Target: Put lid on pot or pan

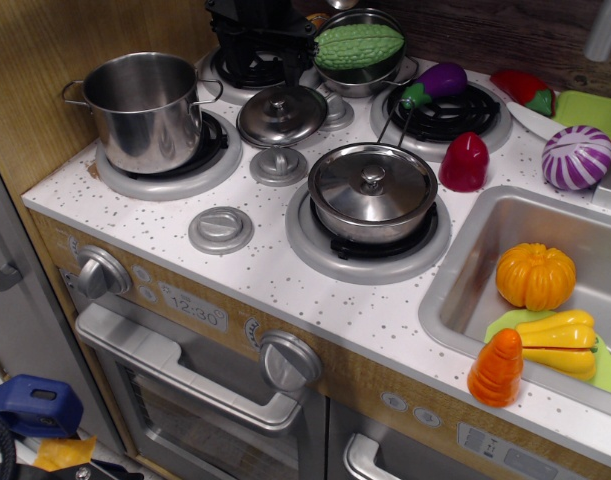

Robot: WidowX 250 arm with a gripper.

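The small domed steel lid (281, 115) with a central knob lies in the middle of the stove top between the burners, over the grey dials. Its knob is uncovered. My black gripper (265, 62) hangs just behind and above it, over the back left burner. Its jaws look spread and hold nothing. The tall steel pot (147, 108) with two side handles stands open on the left burner, left of the lid. A shallow saucepan (373, 192) with its own wider lid on sits on the front right burner.
A steel bowl with a green bumpy vegetable (359, 45) stands at the back. A purple eggplant (440, 80), a red piece (465, 162) and a purple cabbage (577, 157) lie to the right. The sink (455, 290) holds toy vegetables. A grey dial (221, 229) is in front.
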